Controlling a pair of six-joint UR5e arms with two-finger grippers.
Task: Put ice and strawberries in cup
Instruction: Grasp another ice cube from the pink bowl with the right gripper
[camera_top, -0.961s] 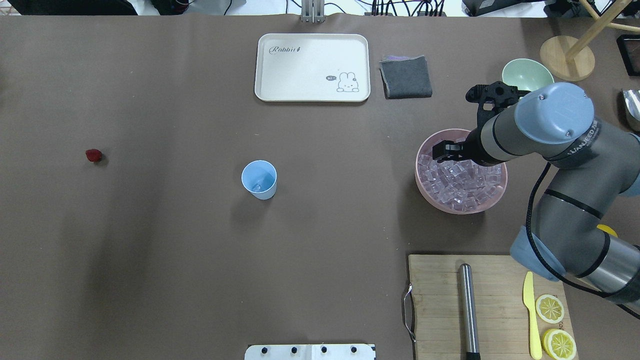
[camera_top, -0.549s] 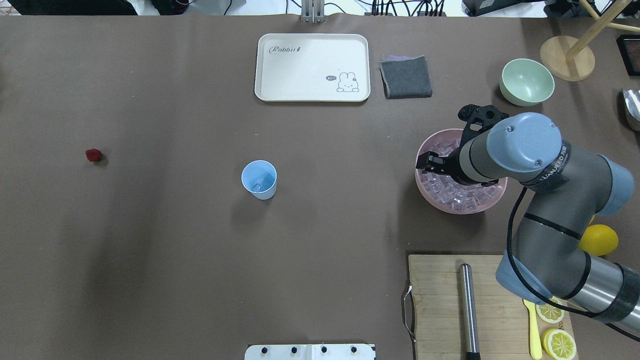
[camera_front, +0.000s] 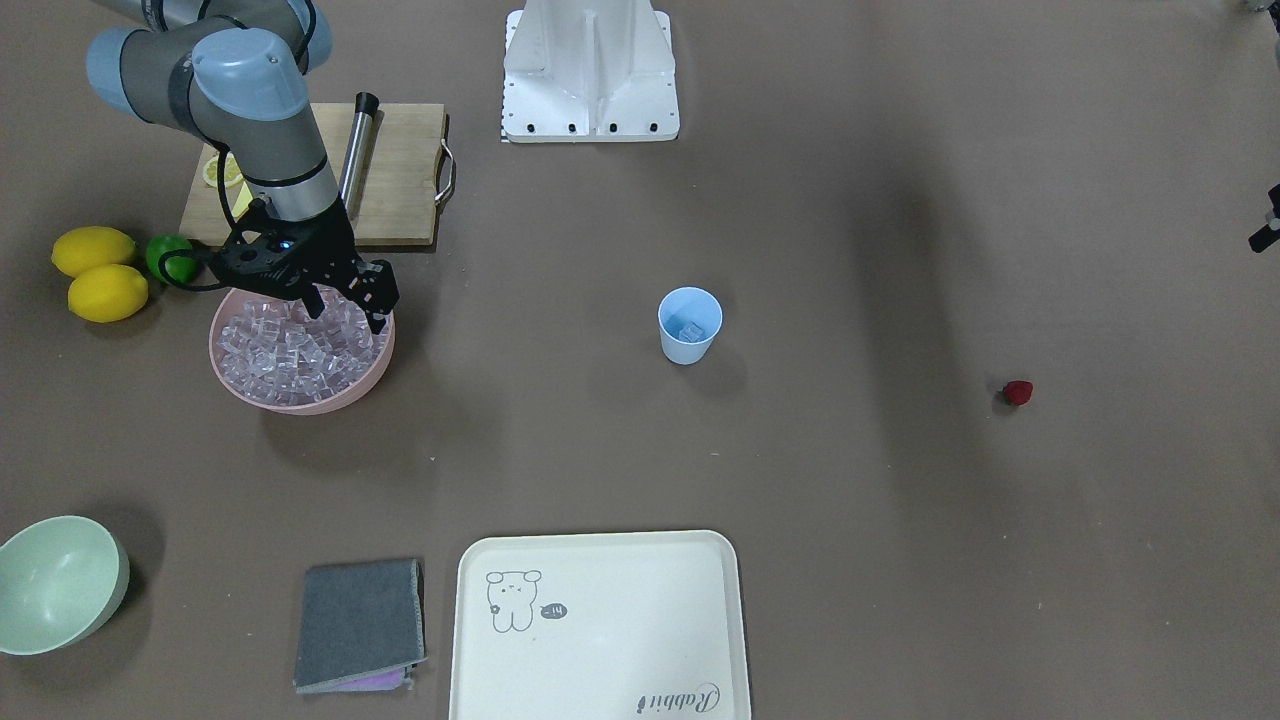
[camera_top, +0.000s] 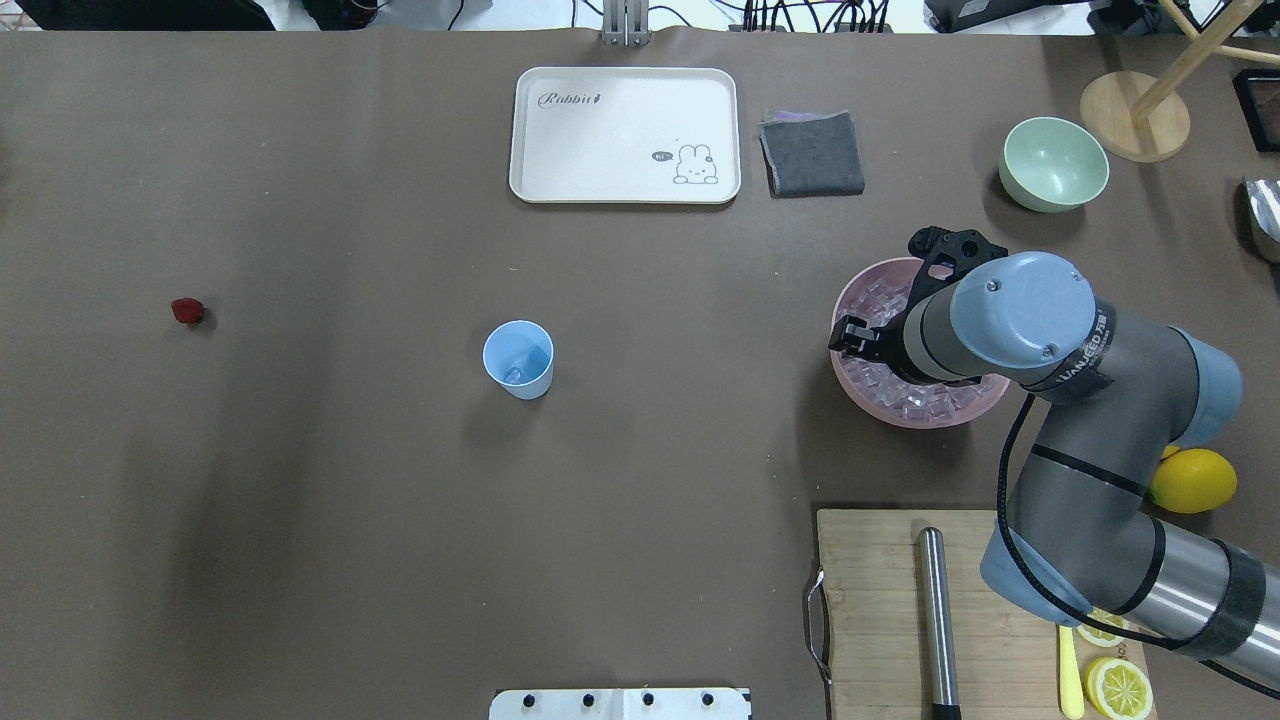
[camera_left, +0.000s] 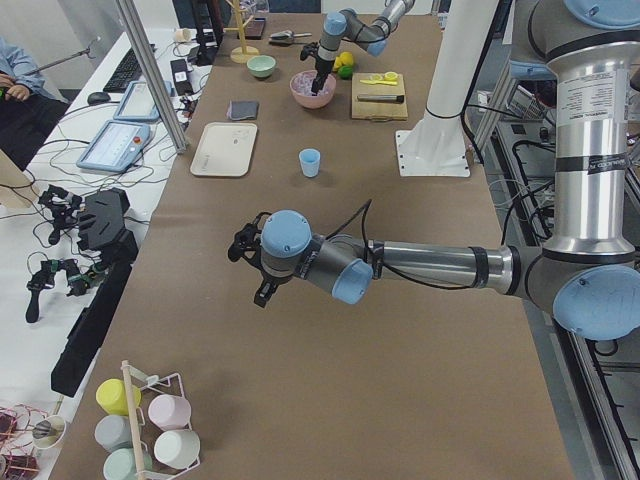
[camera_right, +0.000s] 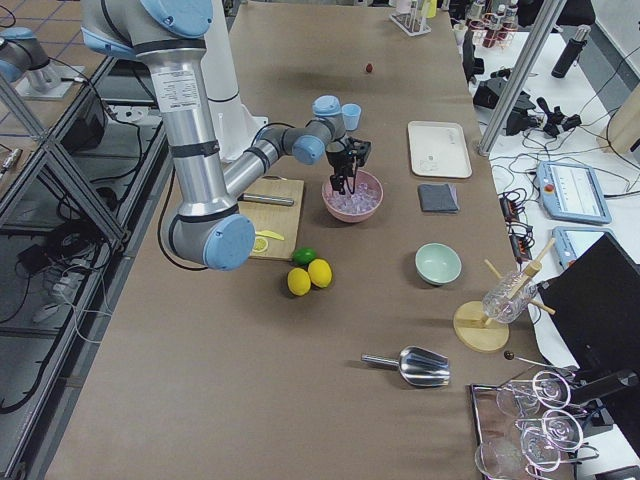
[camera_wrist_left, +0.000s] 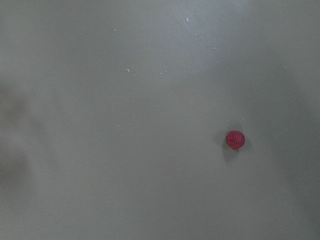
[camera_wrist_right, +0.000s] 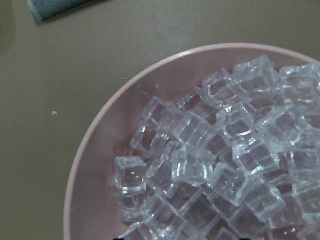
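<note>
Just beneath right tool, ice heaped

Can judge the left gripper as spread from the side view alone, cannot see much of the pink bowl and ice under the right arm overhead, nor tell what the cup holds.

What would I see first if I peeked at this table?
The pink bowl heaped with glassy ice on the robot's right, with the right hand reaching down over it. Then the little blue cup alone mid-table and one tiny red strawberry far off on the left.
</note>
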